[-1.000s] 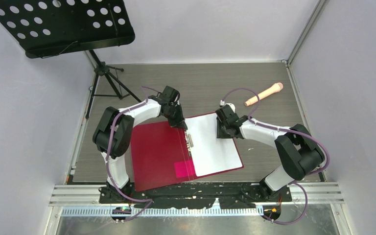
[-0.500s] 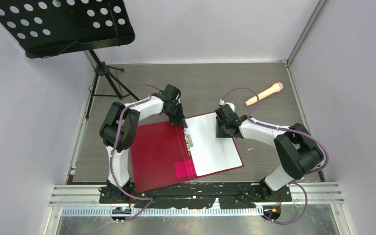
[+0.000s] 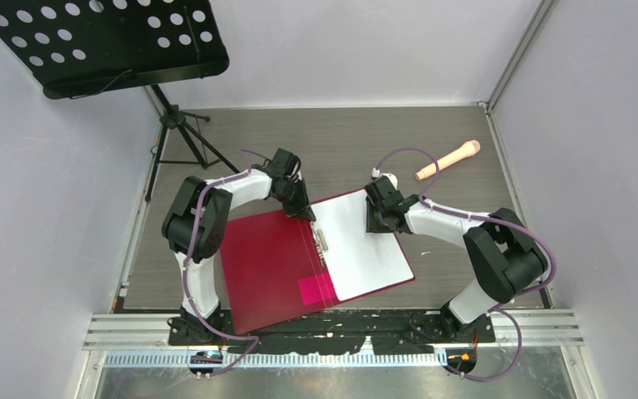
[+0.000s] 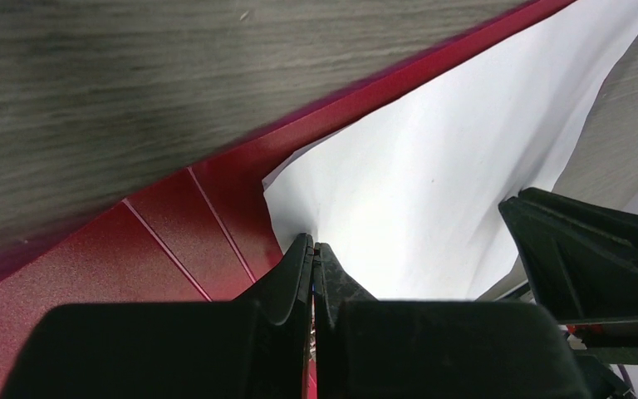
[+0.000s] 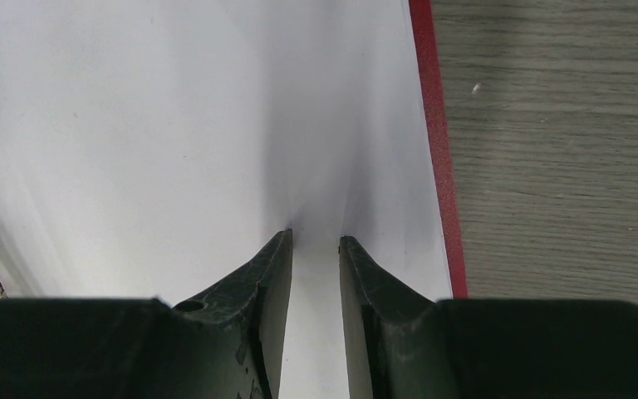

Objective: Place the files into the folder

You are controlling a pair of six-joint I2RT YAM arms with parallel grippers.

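The files (image 3: 370,249) lay flat on the right half of the open folder (image 3: 266,266). The paper looked thin, light and bendy, so it was best pinched at an edge. The left gripper (image 4: 313,247) was closed at the sheets' far corner. The right gripper (image 5: 314,237) rested its tips on them, fingers a little apart.

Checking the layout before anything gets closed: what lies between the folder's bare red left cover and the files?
The metal spine clip lies there, running along the middle of the open folder beside the left edge of the files. The top external view shows it.
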